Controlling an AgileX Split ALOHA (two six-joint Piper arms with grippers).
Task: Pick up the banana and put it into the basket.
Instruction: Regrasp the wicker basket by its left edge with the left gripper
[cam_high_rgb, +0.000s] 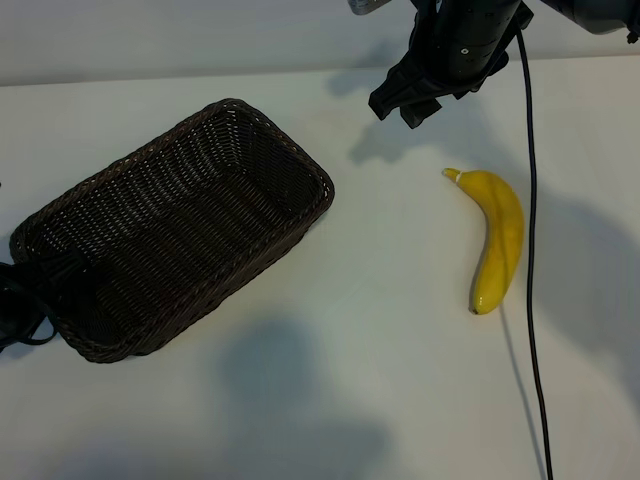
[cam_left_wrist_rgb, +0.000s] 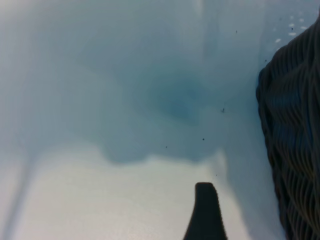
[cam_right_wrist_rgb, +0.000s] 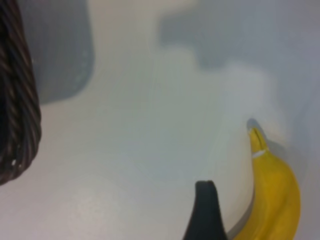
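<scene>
A banana (cam_high_rgb: 497, 240) lies flat on a white table (cam_high_rgb: 380, 330), on the right side of the exterior view, seen steeply from above. Its long axis runs nearly straight up and down that view, leaning slightly. The pale stem tip points to the far edge and a little left; the blunt dark end points to the near edge. The curve bulges to the right. The skin is bright yellow and glossy.

A dark brown wicker basket (cam_high_rgb: 300, 160) sits on the left side of the table, well apart from the banana. It is a shallow rectangle with rounded corners, set on a diagonal, with one short end toward the near left and the other toward the far middle. Nothing lies inside it.

The right gripper (cam_high_rgb: 407, 98) hangs above the table at the far edge, between the basket and the banana, nearer the banana's stem, and touches neither. Its jaws stand apart and hold nothing. In the right wrist view one dark fingertip (cam_right_wrist_rgb: 205, 212) shows just beside the banana's stem end (cam_right_wrist_rgb: 270, 195), with the basket rim (cam_right_wrist_rgb: 20, 120) at the opposite edge.

The left gripper straddles the rim at the basket's near left end, mostly out of the exterior view. Its wrist view shows one dark fingertip (cam_left_wrist_rgb: 205, 212) over bare table near the basket wall (cam_left_wrist_rgb: 292, 135); its jaws are parted and grip nothing.

A thin black cable (cam_high_rgb: 530, 250) hangs from the right arm and crosses the table just right of the banana. The tabletop is plain and matte, with soft grey shadows. A pale wall strip runs along the far edge.
</scene>
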